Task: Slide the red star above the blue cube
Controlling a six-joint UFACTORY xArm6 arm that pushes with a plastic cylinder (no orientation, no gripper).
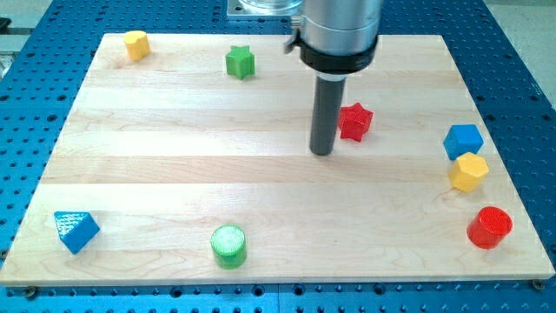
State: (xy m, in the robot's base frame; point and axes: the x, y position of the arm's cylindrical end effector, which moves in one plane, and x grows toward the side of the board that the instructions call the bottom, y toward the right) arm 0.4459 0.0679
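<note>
Only one view here. My tip [322,153] rests on the board [174,156] just left of the red star [354,121], close to its lower-left points, touching or nearly so; the frame does not settle which. There are no jaws on this arm, only a plain rod, so nothing is spread or pinched. The star lies right of centre, well left of the blue cube [463,140], which sits near the right edge with a yellow block [468,171] touching it just below.

The risk, as I judge it: the tip meets the star low and off-centre, so a push could spin it or let it slip off the rod. A push aimed too low could also send it into the cube and knock that against the yellow block
</note>
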